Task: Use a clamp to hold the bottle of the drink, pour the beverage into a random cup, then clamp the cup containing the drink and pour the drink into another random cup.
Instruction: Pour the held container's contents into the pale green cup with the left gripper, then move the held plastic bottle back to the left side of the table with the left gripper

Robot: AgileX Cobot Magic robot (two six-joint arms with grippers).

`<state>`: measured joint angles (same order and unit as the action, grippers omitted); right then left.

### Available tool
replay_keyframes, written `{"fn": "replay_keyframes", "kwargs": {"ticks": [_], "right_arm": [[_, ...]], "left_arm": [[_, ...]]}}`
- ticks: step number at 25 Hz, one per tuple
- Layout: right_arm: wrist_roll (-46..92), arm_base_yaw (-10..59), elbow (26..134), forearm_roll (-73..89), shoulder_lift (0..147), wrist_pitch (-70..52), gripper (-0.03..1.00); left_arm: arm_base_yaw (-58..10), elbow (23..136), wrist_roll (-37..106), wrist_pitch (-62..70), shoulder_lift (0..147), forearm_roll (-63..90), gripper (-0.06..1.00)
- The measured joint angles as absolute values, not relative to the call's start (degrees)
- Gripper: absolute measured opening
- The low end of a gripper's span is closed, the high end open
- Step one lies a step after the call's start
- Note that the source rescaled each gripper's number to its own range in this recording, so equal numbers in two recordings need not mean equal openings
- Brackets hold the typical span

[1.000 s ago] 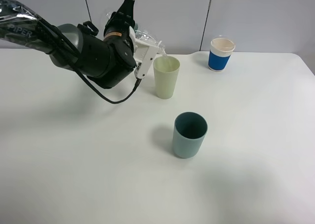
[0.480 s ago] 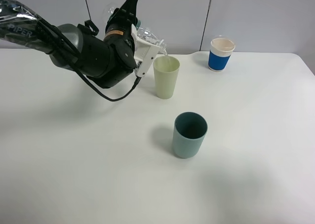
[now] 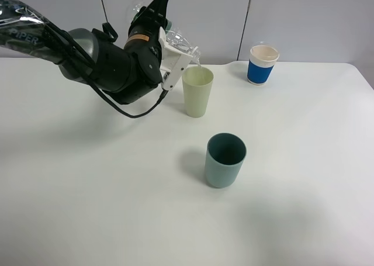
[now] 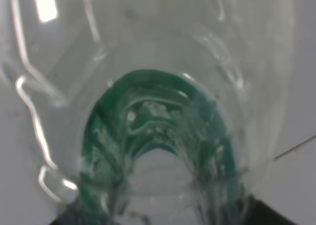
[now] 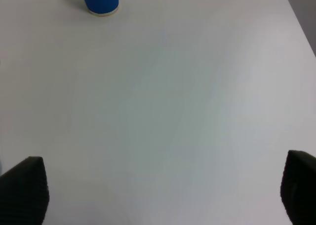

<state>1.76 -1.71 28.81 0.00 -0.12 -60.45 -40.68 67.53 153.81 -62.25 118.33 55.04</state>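
In the high view my left gripper (image 3: 179, 54) is shut on the clear bottle (image 3: 175, 40). The bottle is tipped steeply, base up, with its mouth over the rim of the tall pale yellow-green tumbler (image 3: 197, 94). The beverage is too thin and clear to make out as a stream. The bottle (image 4: 158, 136) fills the left wrist view, clear plastic with a green label. The teal cup (image 3: 225, 161) stands upright in front of the tumbler, nearer the front edge. The right gripper (image 5: 160, 188) hangs open over bare table and holds nothing. It is outside the high view.
A white cup with a blue band (image 3: 262, 64) stands at the back right of the white table (image 3: 87, 190); the right wrist view shows it too (image 5: 100, 0). The left arm's black body and cable hang over the back left of the table.
The left gripper has rolled the bottle a little further, lifting its base higher while the mouth stays over the tumbler. The cups and the right gripper have not moved.
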Motion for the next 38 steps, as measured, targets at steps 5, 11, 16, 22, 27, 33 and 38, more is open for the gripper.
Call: {"fn": "replay_keyframes", "kwargs": {"ticks": [5,11,16,22,27,33,38], "right_arm": [[1.76,-1.71,28.81,0.0,-0.12,-60.45,0.82],[1.76,-1.71,28.81,0.0,-0.12,-60.45,0.81],[1.76,-1.71,28.81,0.0,-0.12,-60.45,0.81],[1.76,-1.71,28.81,0.0,-0.12,-60.45,0.81],[1.76,-1.71,28.81,0.0,-0.12,-60.45,0.81],[1.76,-1.71,28.81,0.0,-0.12,-60.45,0.81],[1.76,-1.71,28.81,0.0,-0.12,-60.45,0.81]], "left_arm": [[-40.68,67.53,153.81,-62.87,118.33,54.47,0.0],[-40.68,67.53,153.81,-63.6,118.33,53.73,0.0],[-40.68,67.53,153.81,-63.73,118.33,51.86,0.0],[-40.68,67.53,153.55,-65.51,118.33,48.73,0.0],[-40.68,67.53,147.79,-65.14,118.27,48.61,0.0],[-40.68,67.32,135.87,-61.81,115.74,49.99,0.0],[-40.68,62.47,125.49,-57.2,111.54,51.09,0.0]]}}
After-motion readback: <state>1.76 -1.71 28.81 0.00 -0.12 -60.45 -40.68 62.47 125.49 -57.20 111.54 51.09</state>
